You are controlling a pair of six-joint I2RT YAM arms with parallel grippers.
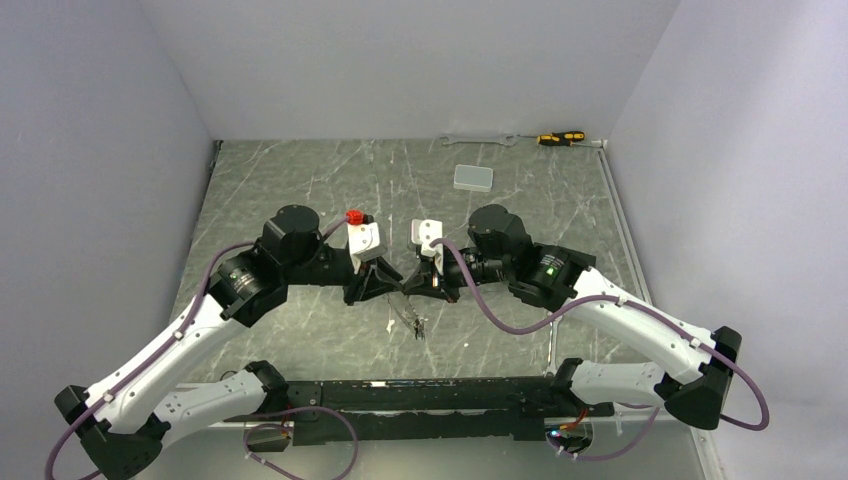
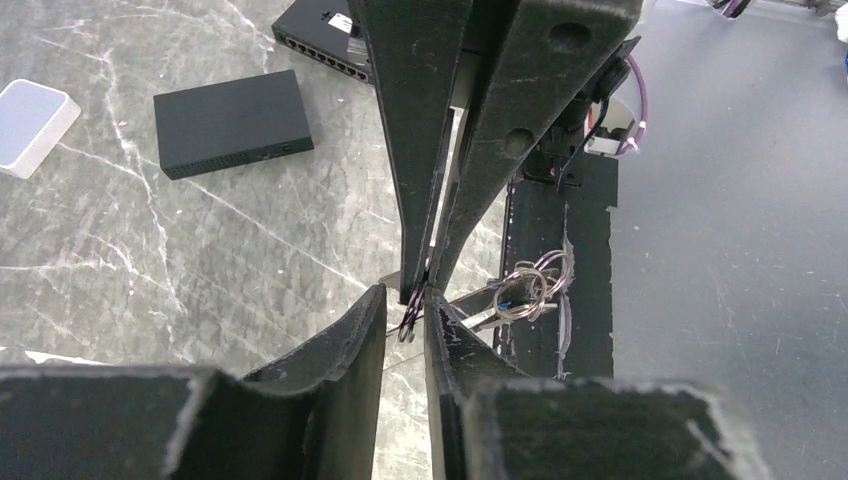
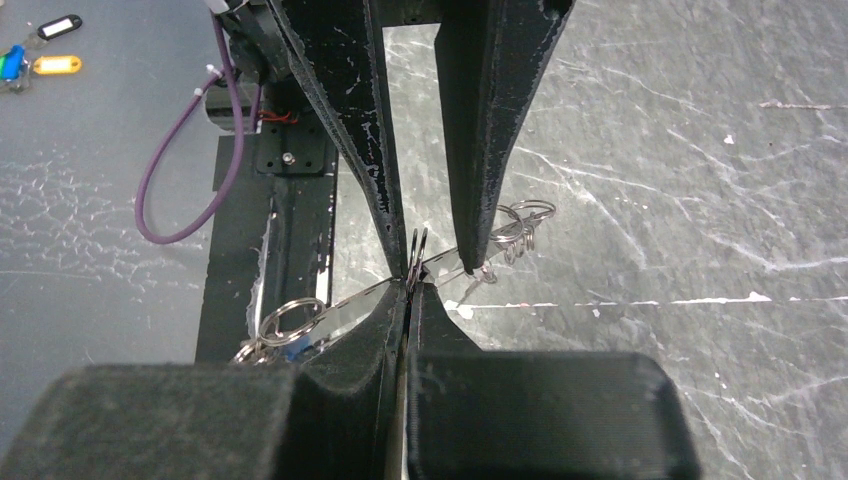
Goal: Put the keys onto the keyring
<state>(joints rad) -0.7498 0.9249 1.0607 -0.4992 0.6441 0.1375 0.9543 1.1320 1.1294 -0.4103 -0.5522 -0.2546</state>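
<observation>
Both grippers meet tip to tip above the table's middle. My right gripper (image 3: pixel 411 283) is shut on the keyring (image 3: pixel 414 250), a thin wire ring seen edge-on. My left gripper (image 2: pixel 405 308) stands narrowly open. The same keyring (image 2: pixel 409 322) sits in the gap between its fingers, close to one pad. A silvery key (image 3: pixel 345 305) with a split ring and a bit of blue tag hangs beside the right fingers. From the left wrist the keys (image 2: pixel 530 290) show as a bunch of rings. From above the keys (image 1: pixel 410 322) hang below the grippers.
A flat black box (image 2: pixel 230 125) and a black network switch (image 2: pixel 320 40) lie nearby. A white box (image 1: pixel 473 178), a spanner (image 1: pixel 480 140) and a screwdriver (image 1: pixel 560 138) lie at the back. Loose key tags (image 3: pixel 45 55) lie beyond the black base rail (image 3: pixel 240 270).
</observation>
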